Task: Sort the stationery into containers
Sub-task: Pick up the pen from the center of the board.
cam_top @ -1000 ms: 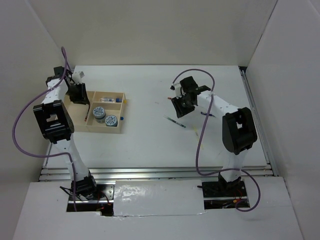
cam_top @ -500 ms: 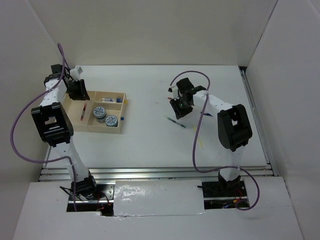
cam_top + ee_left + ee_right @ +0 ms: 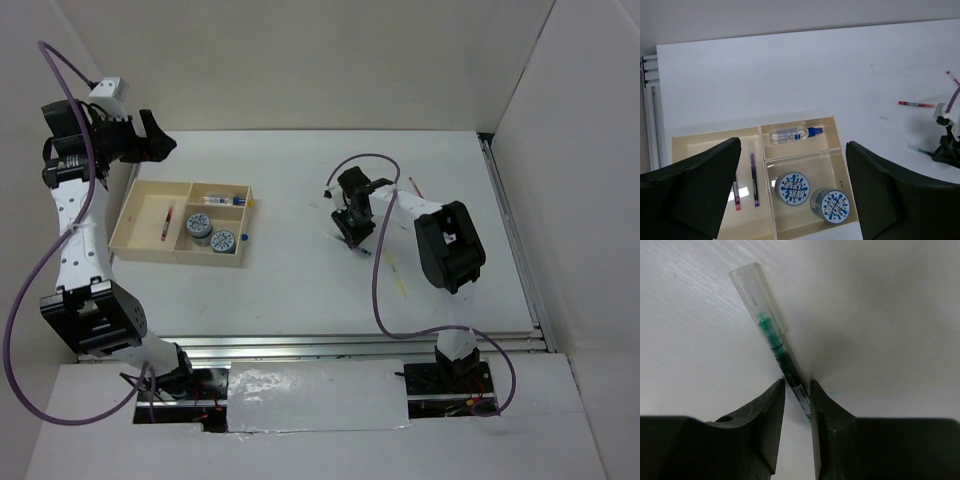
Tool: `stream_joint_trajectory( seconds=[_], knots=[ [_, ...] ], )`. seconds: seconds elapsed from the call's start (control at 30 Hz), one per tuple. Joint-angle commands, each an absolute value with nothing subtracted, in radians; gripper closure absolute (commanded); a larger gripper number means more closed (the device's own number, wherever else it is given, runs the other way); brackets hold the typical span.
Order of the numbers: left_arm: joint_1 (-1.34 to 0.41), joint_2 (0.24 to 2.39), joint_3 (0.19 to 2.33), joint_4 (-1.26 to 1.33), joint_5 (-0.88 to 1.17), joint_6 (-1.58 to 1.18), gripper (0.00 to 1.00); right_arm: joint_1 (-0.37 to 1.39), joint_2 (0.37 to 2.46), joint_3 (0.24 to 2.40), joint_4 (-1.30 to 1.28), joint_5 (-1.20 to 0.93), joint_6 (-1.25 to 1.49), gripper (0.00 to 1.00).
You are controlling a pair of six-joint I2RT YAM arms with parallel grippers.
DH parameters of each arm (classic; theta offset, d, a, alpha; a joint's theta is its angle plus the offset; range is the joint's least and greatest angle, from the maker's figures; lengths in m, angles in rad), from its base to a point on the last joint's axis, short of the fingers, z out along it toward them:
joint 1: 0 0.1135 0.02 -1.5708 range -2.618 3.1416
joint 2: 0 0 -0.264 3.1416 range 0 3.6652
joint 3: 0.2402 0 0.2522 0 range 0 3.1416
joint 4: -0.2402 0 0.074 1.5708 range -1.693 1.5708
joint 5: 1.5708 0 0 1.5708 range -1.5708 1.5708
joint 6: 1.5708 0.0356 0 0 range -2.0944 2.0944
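Above table [image 3: 300, 290], top view: left gripper [image 3: 158, 143] hovering spread, beyond tray [image 3: 128, 228]; right gripper [image 3: 353, 232] reaching down to tabletop.
Left wrist view: tape rolls [image 3: 792, 186] sharing one compartment; two pens [image 3: 754, 180] lying in next compartment.
Right wrist view: jaws closely flanking green pen [image 3: 782, 352] lying on table; pinching or not, cannot tell.

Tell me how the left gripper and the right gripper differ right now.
The left gripper stands wide open and empty; the right gripper has its jaws closing around a green pen. The left gripper hangs high off the table near the tray; the right gripper is down at the table surface. Both have dark two-finger jaws.
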State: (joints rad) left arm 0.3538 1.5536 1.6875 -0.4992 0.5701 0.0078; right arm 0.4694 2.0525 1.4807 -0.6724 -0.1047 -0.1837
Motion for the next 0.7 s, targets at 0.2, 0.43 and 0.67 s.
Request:
stream_joint_trajectory(
  seconds=[0.2,0.43,0.67],
  knots=[
    [0.368,1.226,1.342,-0.020,0.820,-0.220,0.01,0.482,1.919,1.451,-0.675,-0.165,-0.189,0.98],
    [0.035,1.146,1.204,-0.049,0.756,-0.308,0.17,0.454,1.577,1.477,-0.614,-0.491,-0.051,1.00],
    [-0.182,1.157,1.015,0.310,0.755,-0.672,0.23,0.434,1.399,1.488,-0.515,-0.741,0.083,1.00]
  ],
)
